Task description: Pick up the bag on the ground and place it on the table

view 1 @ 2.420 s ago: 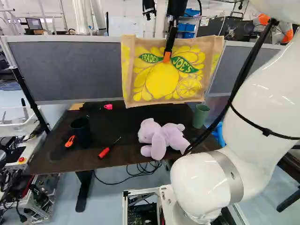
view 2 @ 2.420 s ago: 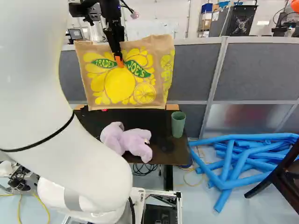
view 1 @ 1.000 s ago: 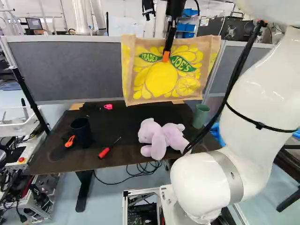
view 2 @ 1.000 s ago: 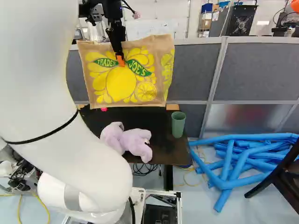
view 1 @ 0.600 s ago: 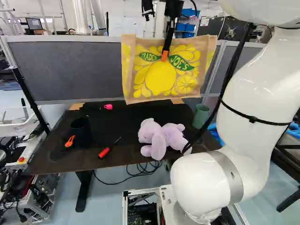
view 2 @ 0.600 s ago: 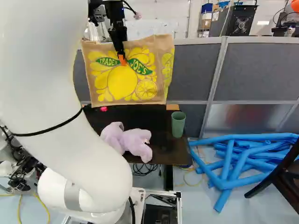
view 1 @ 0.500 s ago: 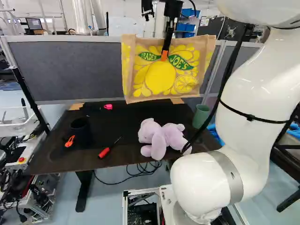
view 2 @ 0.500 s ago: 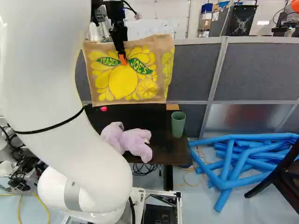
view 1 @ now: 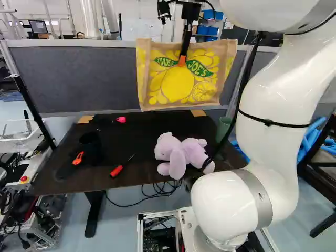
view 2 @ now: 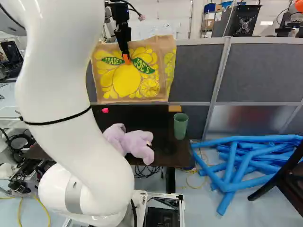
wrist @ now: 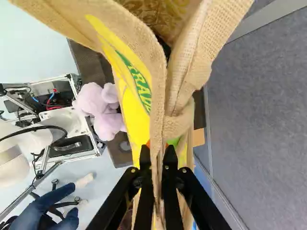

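Left base view: the end effector (view 1: 182, 61) is closed on the bag (view 1: 203, 96), pinching it near mid-width; the bag hangs approx. upright from the grip, its lower edge over the far part of the surface (view 1: 107, 182). Step in hand, as judged: set-down, w/ pick-up done. For a good placement, lower slowly and vert., keep the bag's base level, and let it meet the surface before any release. Plush toy (view 1: 178, 156) lies nearer the base; best landed beyond it, w/ dark cup (view 1: 90, 148) and red screwdriver (view 1: 117, 171) also avoided.

Right base view: bag hangs in front of the divider (view 2: 262, 71), w/ its bottom at approx. the level of the surface's far edge as seen; true ht. above the surface can't be told. Green cup (view 2: 180, 126) stands to the R of the toy, so sideways swing should be kept small. Soft cloth may fold or tip on contact; a short pause, then a gentle opening and straight retreat, is advisable.

Wrist view: fingers stand nearly together w/ bag cloth btwn them; no. of layers can't be told. Bag extends ahead of and to both sides of the end effector, edge-on, w/ parts of the surface visible beyond it.
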Robot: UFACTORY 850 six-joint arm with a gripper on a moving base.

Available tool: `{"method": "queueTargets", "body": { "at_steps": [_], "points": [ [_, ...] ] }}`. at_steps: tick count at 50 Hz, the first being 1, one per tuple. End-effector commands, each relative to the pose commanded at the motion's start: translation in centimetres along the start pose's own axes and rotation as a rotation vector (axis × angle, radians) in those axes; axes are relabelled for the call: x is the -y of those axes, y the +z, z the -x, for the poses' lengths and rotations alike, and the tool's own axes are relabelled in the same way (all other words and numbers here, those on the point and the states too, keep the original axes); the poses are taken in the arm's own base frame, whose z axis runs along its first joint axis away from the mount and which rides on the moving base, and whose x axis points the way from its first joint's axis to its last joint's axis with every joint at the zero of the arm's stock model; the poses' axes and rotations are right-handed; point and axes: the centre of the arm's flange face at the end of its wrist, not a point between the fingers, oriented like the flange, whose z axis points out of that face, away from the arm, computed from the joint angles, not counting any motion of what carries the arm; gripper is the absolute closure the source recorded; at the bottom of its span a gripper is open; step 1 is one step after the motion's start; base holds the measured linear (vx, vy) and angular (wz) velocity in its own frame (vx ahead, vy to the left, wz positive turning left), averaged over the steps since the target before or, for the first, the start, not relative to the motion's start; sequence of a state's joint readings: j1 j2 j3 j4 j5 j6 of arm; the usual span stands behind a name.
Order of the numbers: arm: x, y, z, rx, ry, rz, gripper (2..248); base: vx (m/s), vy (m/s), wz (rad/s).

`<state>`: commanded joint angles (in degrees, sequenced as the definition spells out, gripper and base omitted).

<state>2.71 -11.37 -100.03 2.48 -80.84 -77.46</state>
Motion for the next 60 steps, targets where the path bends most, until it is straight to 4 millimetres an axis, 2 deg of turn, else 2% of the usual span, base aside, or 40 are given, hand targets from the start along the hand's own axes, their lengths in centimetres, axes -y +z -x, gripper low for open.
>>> {"method": "queueTargets", "body": {
  "at_steps": [25,60],
  "points": [
    [-4.0,3.9,-1.5,0.013,-0.012,-0.038,228,0.0,0.0,0.0],
    [-9.1,10.3,-5.3,0.016,-0.054,-0.071,228,0.0,0.0,0.0]
  ]
}}
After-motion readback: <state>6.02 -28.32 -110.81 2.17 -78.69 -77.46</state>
